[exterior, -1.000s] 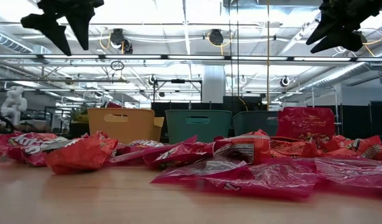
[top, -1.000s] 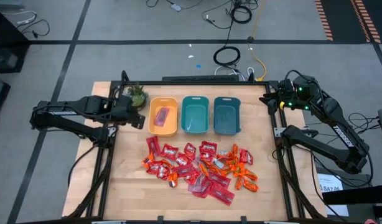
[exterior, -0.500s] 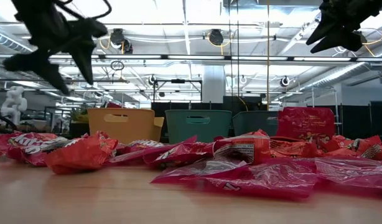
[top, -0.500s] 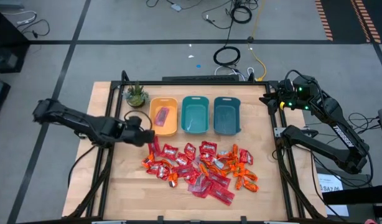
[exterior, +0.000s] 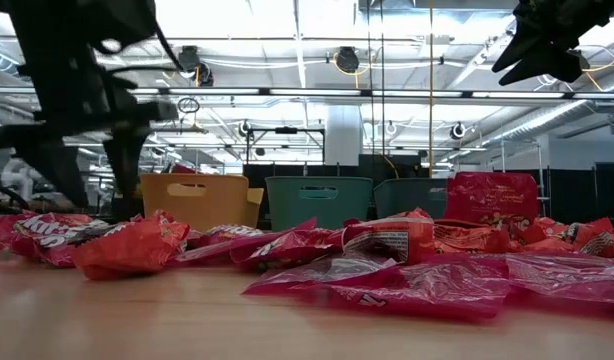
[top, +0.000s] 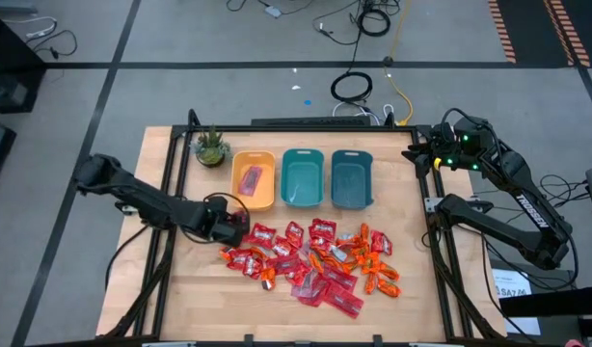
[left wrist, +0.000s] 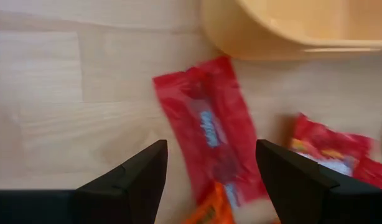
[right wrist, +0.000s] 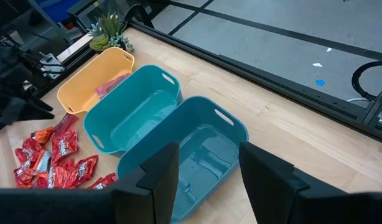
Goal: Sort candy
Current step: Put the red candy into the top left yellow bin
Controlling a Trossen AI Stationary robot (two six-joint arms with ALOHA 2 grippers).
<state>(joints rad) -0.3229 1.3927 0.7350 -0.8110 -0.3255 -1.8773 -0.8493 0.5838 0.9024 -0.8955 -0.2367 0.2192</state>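
Red candy (top: 310, 258) lies heaped on the near middle of the wooden counter (top: 412, 299): squarish red packets, longer pinkish flat packets, small orange pieces toward the right end of the heap. One pinkish packet (top: 251, 178) sits inside the yellow bin (top: 238, 198). Two teal bins (top: 303, 178) stand to the right of the yellow one, side by side in a row at the far side of the counter, both holding no candy in the high view. Small potted plant (top: 211, 147) at the far left corner, just left of the yellow bin.

Left claw (top: 236, 224) is low at the left end of the heap, just near of the yellow bin. Its fingers (left wrist: 132, 180) stand apart, nothing between them; in the left wrist view a long red packet (left wrist: 209, 127) lies flat on the wood ahead of them, the yellow bin's rim beyond it. Cannot tell from the low view whether the fingertips touch the counter.

Right claw (top: 418, 154) is raised at the far right edge of the counter, well apart from the candy. Its fingers (right wrist: 157, 177) are apart and empty, looking down on the teal bins.
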